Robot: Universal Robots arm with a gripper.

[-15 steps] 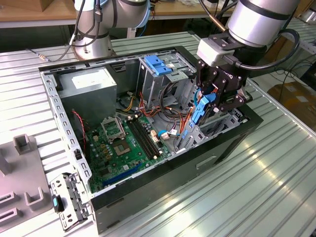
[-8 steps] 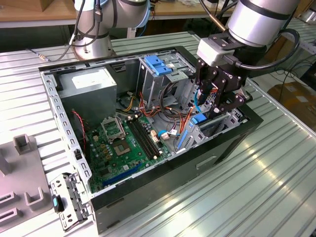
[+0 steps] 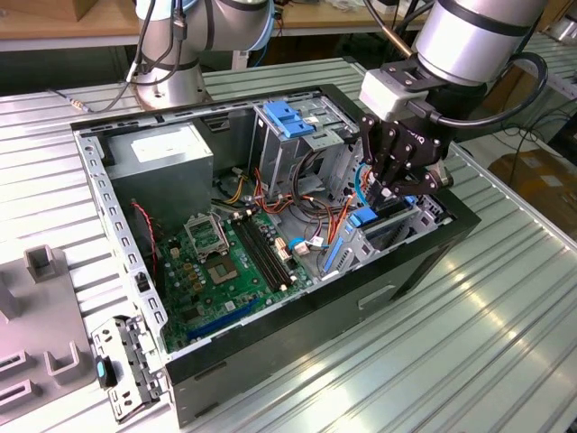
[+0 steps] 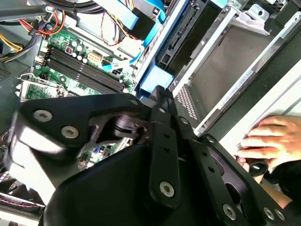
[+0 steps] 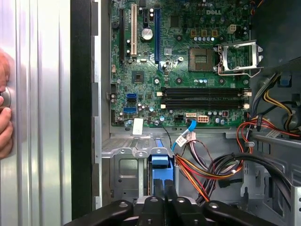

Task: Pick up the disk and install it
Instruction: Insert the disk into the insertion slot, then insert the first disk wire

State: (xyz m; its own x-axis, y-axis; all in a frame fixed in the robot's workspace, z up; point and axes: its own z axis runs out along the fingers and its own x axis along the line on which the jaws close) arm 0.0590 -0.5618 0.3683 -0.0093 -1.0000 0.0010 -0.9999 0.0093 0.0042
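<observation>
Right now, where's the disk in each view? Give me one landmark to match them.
Exterior view: the disk stands in the drive cage at the exterior view's right, just under the gripper.
First wrist view: the disk is edge-on, blue rail showing, between the gripper and the motherboard.
Second wrist view: the disk's blue end lies just past the gripper.
Shared landmark: the green motherboard.

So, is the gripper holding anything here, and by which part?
Cannot be told: the gripper is at the blue end of the disk, but the contact itself is hidden.
</observation>
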